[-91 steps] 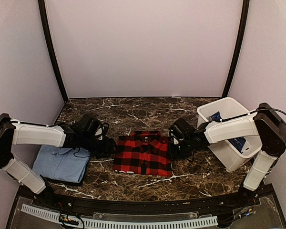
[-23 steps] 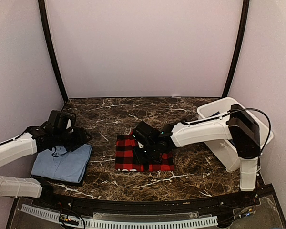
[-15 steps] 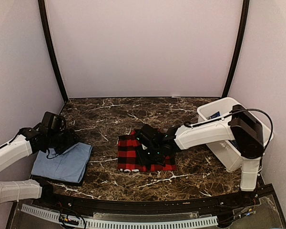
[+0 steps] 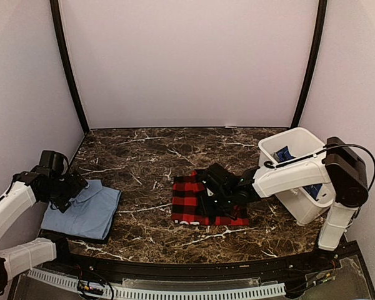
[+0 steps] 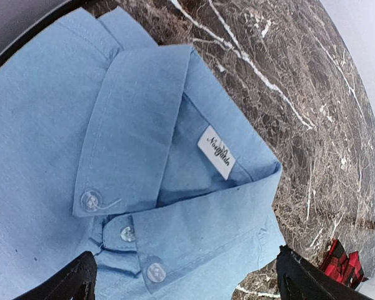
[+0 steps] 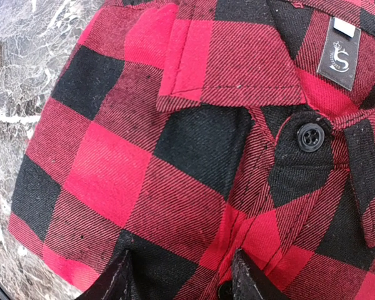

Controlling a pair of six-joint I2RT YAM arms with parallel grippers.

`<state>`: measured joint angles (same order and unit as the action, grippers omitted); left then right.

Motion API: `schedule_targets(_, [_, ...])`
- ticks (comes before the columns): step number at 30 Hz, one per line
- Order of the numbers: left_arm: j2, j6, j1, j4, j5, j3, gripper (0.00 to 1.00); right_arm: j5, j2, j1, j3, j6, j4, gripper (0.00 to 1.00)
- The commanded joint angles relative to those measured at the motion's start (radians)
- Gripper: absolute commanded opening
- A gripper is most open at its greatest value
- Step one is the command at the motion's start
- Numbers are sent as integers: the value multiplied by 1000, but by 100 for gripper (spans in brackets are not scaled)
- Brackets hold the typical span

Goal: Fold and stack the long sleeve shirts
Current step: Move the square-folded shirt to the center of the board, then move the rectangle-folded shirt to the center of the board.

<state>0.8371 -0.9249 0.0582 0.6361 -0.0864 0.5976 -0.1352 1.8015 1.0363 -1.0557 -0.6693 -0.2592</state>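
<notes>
The red-and-black checked flannel (image 4: 190, 211) lies folded on the marble table, right of centre. My right gripper (image 4: 211, 195) sits on it. In the right wrist view the gripper (image 6: 184, 278) has its jaws partly closed, resting on the flannel (image 6: 194, 144) below the collar and neck label (image 6: 340, 45). The light blue collared shirt (image 4: 84, 212) lies folded at the near left. My left gripper (image 4: 67, 189) hovers over its collar end, wide open and empty. In the left wrist view the gripper (image 5: 184, 256) hangs above the buttoned collar of the blue shirt (image 5: 131, 125). The dark blue patterned shirt (image 4: 284, 153) lies in the bin.
A white plastic bin (image 4: 300, 134) stands at the right edge of the table, close to the right arm. Black frame posts rise at the back corners. A slotted cable duct runs along the near edge.
The flannel and my right gripper have slid right together, towards the bin. My left arm has pulled back left, off the flannel and over the light blue shirt's collar.
</notes>
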Motion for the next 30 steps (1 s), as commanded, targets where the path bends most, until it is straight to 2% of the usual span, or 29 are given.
schedule_targets(1, [-2, -2, -34, -18, 140, -61, 99, -7, -57, -10, 53, -12, -18, 51])
schedule_targets(8, [29, -60, -37, -106, 136, -155, 99, 5, -123, 1, 8, 23, -13, 54])
schedule_targets(16, [143, -52, -37, -352, 275, -240, 99, -12, -164, 7, -61, 42, -38, 54])
schedule_targets(23, [292, -39, -13, -517, 336, -225, 99, -37, -171, 5, -89, 55, -59, 54])
schedule_targets(30, [490, -79, 113, -629, 305, -109, 99, -43, -177, -1, -103, 60, -78, 55])
